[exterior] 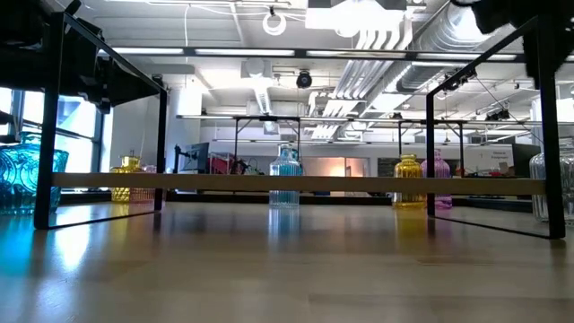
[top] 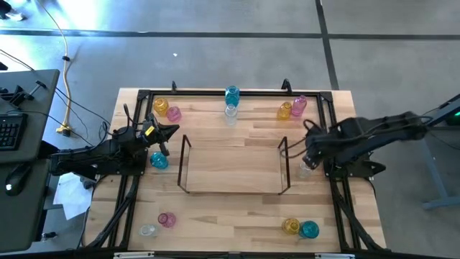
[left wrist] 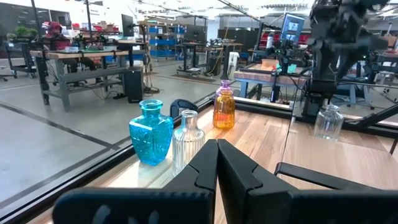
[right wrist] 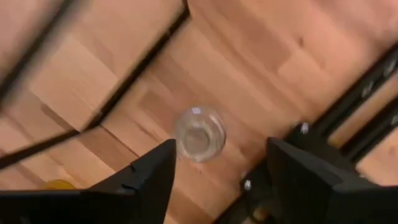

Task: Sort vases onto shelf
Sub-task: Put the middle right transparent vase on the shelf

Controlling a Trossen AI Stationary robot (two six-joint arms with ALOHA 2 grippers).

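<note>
Glass vases ringing the table edge: teal vase (top: 159, 160) sitting at 9 o'clock by the left gripper (top: 169, 132), jaws closed, holding nothing. Shelf (top: 233, 191) at centre, nothing on it. Right gripper (right wrist: 214, 168) hovering at 3 o'clock, wide open over clear vase (right wrist: 199, 133), not gripping. Likely light, slick, fragile; best pinched at the neck. Clear glass hard to make out overhead; its body shows only faintly there.

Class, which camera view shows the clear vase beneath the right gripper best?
The right wrist view: the clear vase sits centred between the open fingers, seen from above. The left wrist view shows its whole side profile, farther off. The high view shows a faint glint; the low view shows only an edge.
</note>
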